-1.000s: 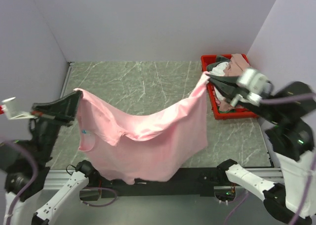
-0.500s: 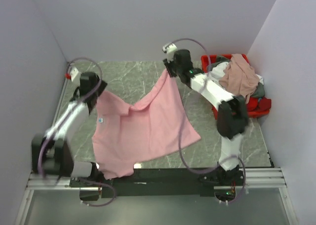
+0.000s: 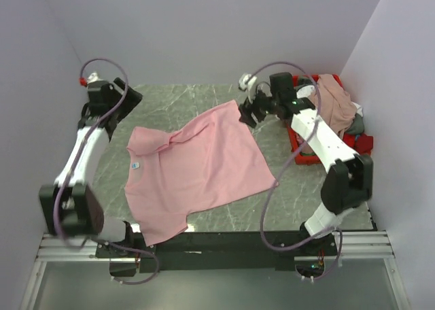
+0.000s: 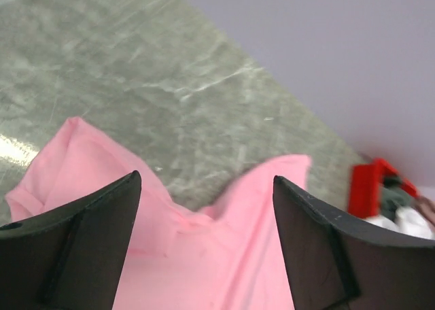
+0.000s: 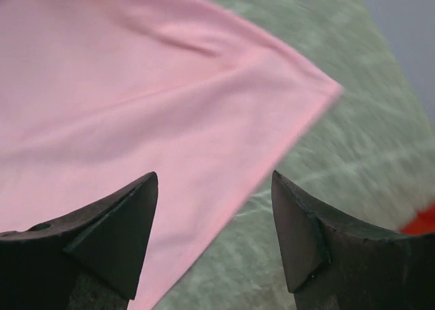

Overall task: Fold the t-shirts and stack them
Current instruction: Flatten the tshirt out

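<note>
The light pink t-shirt (image 3: 197,167) lies spread on the marble table (image 3: 177,99), its near sleeve hanging over the front edge and its collar area rumpled at the far left. My left gripper (image 3: 130,100) hovers open well above the shirt's far left corner. My right gripper (image 3: 246,113) is open over the far right corner. In the left wrist view the pink cloth (image 4: 204,255) lies below the gripper (image 4: 205,177), nothing between the fingers. The right wrist view shows the shirt corner (image 5: 136,85) under the empty gripper (image 5: 214,175). More t-shirts, dusty rose (image 3: 333,102) on top, are heaped at the right.
A red plastic bin (image 3: 299,153) at the far right holds the heap, with grey (image 3: 357,126) and red (image 3: 360,143) cloth spilling over its right side. The bin (image 4: 367,184) also shows in the left wrist view. Walls close in on the left, back and right.
Both grippers have opened and let go of the pink shirt. It was held up between them; now it lies flat on the table. Both arms came down toward the table.
</note>
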Robot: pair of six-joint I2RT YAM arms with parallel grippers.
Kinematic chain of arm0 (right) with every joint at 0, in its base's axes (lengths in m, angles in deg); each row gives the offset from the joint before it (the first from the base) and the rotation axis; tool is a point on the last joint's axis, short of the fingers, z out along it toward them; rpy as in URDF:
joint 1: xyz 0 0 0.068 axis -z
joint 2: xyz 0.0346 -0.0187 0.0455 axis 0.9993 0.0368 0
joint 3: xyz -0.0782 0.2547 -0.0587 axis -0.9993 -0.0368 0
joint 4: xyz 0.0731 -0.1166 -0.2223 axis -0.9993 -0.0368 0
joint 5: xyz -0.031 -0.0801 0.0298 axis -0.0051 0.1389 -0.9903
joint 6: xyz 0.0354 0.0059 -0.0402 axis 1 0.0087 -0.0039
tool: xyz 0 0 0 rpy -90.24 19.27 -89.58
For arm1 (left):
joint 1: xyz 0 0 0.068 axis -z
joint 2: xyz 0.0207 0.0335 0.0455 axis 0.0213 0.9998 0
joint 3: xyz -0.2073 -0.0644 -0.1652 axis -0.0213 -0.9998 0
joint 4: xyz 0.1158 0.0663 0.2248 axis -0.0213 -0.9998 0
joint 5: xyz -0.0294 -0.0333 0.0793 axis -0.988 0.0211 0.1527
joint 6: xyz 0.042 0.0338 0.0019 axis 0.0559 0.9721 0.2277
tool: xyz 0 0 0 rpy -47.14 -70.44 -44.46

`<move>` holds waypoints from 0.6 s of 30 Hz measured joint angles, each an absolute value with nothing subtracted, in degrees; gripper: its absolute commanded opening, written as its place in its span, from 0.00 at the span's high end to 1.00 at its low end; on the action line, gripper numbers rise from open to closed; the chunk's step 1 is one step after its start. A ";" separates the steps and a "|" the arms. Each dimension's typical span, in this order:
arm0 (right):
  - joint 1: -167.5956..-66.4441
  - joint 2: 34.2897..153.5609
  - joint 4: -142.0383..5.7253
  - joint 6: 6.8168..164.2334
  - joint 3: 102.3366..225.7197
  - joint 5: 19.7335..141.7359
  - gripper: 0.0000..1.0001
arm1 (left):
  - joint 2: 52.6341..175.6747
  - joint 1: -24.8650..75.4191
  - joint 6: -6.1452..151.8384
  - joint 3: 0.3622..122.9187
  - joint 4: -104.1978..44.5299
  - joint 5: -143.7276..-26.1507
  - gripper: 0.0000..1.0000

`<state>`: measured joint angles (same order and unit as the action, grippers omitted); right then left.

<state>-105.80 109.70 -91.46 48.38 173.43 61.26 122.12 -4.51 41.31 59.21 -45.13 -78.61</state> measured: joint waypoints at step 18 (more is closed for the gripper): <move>-115.38 90.23 -105.17 22.57 142.46 45.46 0.21 | 78.60 -4.53 33.69 24.74 -63.53 -83.33 0.26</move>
